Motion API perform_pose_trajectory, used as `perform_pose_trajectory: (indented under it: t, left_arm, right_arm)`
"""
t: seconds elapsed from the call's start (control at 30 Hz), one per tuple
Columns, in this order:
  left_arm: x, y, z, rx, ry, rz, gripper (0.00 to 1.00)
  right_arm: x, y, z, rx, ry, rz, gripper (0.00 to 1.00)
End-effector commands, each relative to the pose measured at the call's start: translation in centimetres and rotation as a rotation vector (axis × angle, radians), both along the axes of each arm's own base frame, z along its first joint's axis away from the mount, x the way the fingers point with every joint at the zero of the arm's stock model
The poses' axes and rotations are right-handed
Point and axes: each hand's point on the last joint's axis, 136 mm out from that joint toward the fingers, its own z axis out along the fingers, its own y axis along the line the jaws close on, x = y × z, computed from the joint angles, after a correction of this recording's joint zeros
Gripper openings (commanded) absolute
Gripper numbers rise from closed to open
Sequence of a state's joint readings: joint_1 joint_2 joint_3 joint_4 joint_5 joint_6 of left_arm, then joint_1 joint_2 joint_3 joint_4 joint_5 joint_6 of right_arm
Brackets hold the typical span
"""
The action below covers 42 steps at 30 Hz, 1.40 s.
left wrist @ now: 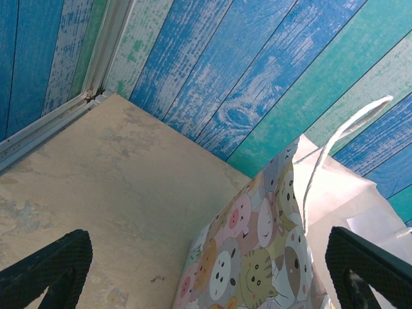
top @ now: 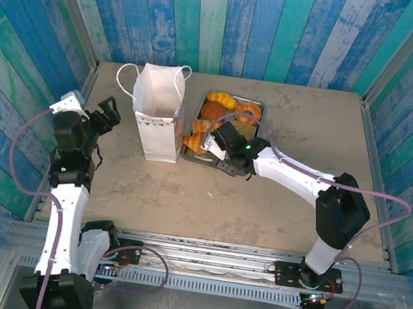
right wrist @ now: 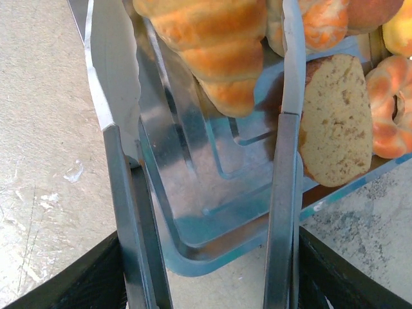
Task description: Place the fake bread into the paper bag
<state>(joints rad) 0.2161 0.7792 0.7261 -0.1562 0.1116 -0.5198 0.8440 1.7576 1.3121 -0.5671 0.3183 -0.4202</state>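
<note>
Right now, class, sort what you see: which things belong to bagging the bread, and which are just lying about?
Part of the job:
- fake bread
- paper bag
- metal tongs, with a croissant between the blades
- right end effector, holding the tongs

Just there:
- grey tray, under the bread
- left end effector, open beside the bag
- table
- plank walls

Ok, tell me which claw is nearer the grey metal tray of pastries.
Right. The right claw is over the near edge of the grey metal tray. The left claw is far to its left, with the tall white paper bag standing between them.
</note>
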Motion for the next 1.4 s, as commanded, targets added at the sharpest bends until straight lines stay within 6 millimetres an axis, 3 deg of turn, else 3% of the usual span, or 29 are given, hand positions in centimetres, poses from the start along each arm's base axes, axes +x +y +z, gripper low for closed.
perform_pose_trajectory:
  t: [0.0, 0.27, 0.6, 1.03, 1.37]
  left_arm:
    - [0.2, 0.4, -0.1, 0.019, -0.005, 0.012, 0.97]
    - [0.4, 0.4, -0.2, 0.017, 0.000, 0.013, 0.97]
    - [0.4, 0.4, 0.1, 0.016, -0.001, 0.010, 0.97]
    - [-0.5, 0.4, 1.2, 0.023, -0.006, 0.023, 0.97]
    - [-1.3, -0.6, 2.3, -0.034, -0.033, -0.013, 0.97]
  right_arm:
    - [0.9, 0.7, 0.5, -0.017, -0.034, -0.003, 0.62]
    - [1.2, 0.7, -0.4, -0.056, -0.040, -0.013, 0.61]
    - [1.8, 0.8, -0.1, -0.070, -0.066, -0.029, 0.53]
    - [1.1, -0.3, 2.9, 0.001, -0.119, -0.074, 0.41]
    - [-0.2, -4.1, 6.3, 0.037, -0.208, -0.169, 0.41]
